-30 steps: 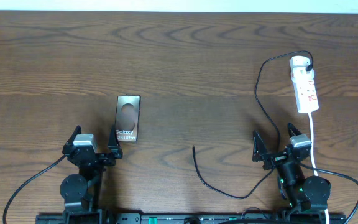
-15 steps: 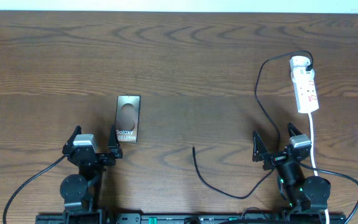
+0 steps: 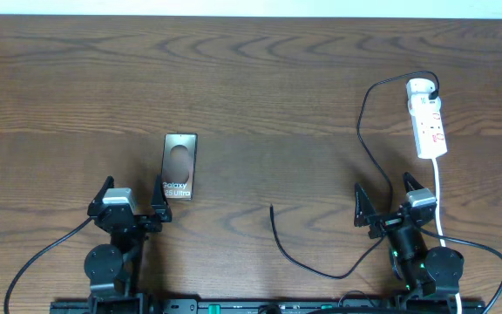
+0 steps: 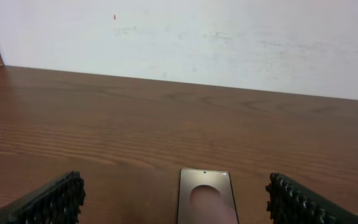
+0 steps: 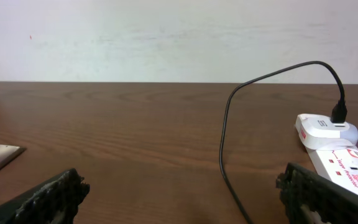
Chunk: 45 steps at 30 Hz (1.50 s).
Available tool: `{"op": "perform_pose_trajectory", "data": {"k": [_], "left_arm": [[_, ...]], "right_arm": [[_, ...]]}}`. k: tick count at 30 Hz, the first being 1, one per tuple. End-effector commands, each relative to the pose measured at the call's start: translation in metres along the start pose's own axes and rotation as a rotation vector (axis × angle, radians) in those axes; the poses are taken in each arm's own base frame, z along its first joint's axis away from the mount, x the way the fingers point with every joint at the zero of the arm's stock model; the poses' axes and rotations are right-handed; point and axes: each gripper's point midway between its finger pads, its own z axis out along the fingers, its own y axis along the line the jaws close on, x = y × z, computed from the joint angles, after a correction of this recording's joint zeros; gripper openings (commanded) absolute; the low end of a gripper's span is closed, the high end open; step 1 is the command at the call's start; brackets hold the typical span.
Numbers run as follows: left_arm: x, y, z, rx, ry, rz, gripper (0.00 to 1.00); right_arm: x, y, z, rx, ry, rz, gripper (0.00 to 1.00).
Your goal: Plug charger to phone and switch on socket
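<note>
Both ribbed black grippers, left [image 3: 132, 194] and right [image 3: 383, 194], sit nearest, jaws spread wide and empty. Just past the left one lies the phone [image 3: 179, 166], a flat brownish slab. The charger [image 3: 362, 131], a thin black cable, snakes across the grained wooden table [image 3: 260, 78] to a white adapter [image 3: 420, 87], seemingly plugged into the oblong white socket [image 3: 429, 126] at far right.

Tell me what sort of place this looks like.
Probably a robotics test bench: a dark wooden table against a plain white wall, two robot arms' left hand and right hand, plus a white power strip, black charger cable and brown slab phone.
</note>
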Motion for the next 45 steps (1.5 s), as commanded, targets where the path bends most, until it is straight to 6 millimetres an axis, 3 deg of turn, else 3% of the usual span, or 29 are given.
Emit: {"op": "perform_pose_trajectory", "data": {"k": [1,28,32,37,42,45], "left_arm": [[0.015,-0.001,0.0,0.007,0.05,0.002,0.92],[0.015,-0.001,0.0,0.009,0.049,0.001,0.93],[0.009,-0.012,0.0,0.074,0.03,0.003,0.93],[-0.022,-0.021,-0.006,0.11,-0.039,0.009,0.93],[-0.078,-0.027,-0.014,0.109,-0.041,0.01,0.93],[-0.117,-0.029,-0.005,0.103,0.034,-0.006,0.92]], "right_arm": [[0.0,0.003,0.0,-0.01,0.0,-0.007,0.99],[0.0,0.003,0.0,-0.01,0.0,-0.007,0.99],[0.0,0.003,0.0,-0.01,0.0,-0.007,0.99],[0.0,0.003,0.0,-0.01,0.0,-0.007,0.99],[0.0,0.003,0.0,-0.01,0.0,-0.007,0.99],[0.0,0.003,0.0,-0.01,0.0,-0.007,0.99]]}}
